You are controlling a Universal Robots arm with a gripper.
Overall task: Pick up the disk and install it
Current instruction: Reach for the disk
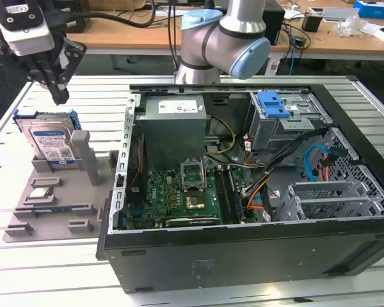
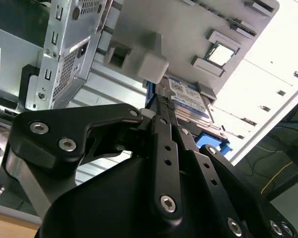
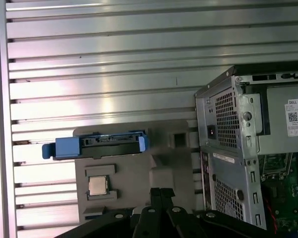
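Disk (image 1: 51, 139) parked on edge, leaning back in a slot of the grey fixture (image 1: 48, 220), at roughly 9 o'clock from the open computer case (image 1: 243, 256) in the exterior view. The label face is turned outward and the blue carrier (image 1: 72, 119) frames it. Fixture and case both rest on the slatted metal surface (image 1: 57, 275), with a small square chip (image 1: 43, 185) seated lower on the fixture. End effector (image 1: 60, 97) hangs at 12 o'clock of the disk, apart from it, fingers clenched together on nothing; both wrist views look past the closed tips toward the drive. Handling, as a judgement: rigid, dense for its size, smooth metal faces likely slippery, and shock-sensitive, so no knocks. Best purchase looks to be across the upper exposed edge, pinching the carrier's long sides rather than the label or the underside.
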